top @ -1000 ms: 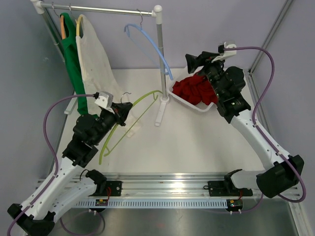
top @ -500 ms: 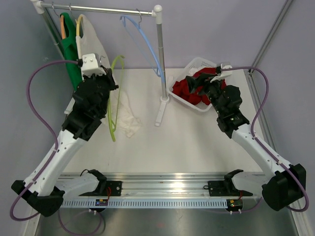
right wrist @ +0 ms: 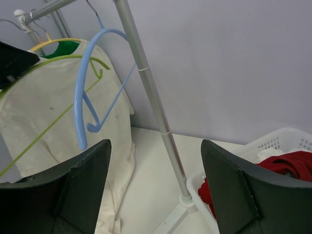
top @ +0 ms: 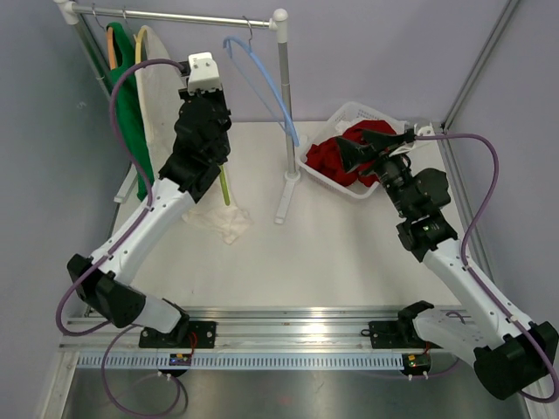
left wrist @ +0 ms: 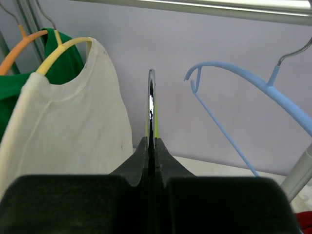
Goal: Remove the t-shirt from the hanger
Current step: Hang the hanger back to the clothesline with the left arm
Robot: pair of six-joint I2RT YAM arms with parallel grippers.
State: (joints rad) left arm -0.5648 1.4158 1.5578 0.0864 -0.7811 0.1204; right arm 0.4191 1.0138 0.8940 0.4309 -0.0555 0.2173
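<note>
My left gripper (top: 214,105) is raised near the rail (top: 175,15), its jaws (left wrist: 151,141) shut on the metal hook (left wrist: 151,95) of a bare lime-green hanger (top: 225,183) that hangs below it. A crumpled white t-shirt (top: 218,214) lies on the table under that hanger. Another white shirt (top: 162,96) hangs on a yellow hanger (left wrist: 66,46) on the rail. My right gripper (top: 367,150) is open and empty above the basket, and its wrist view (right wrist: 155,146) faces the rack.
A green garment (top: 129,105) on an orange hanger and an empty blue hanger (top: 262,78) hang on the rail. The rack post (top: 284,113) stands mid-table. A white basket (top: 354,112) holds red clothes (top: 345,157) at the back right.
My left arm has lifted the lime-green hanger from low over the table up to the rail. My right gripper has moved a little toward the front.
</note>
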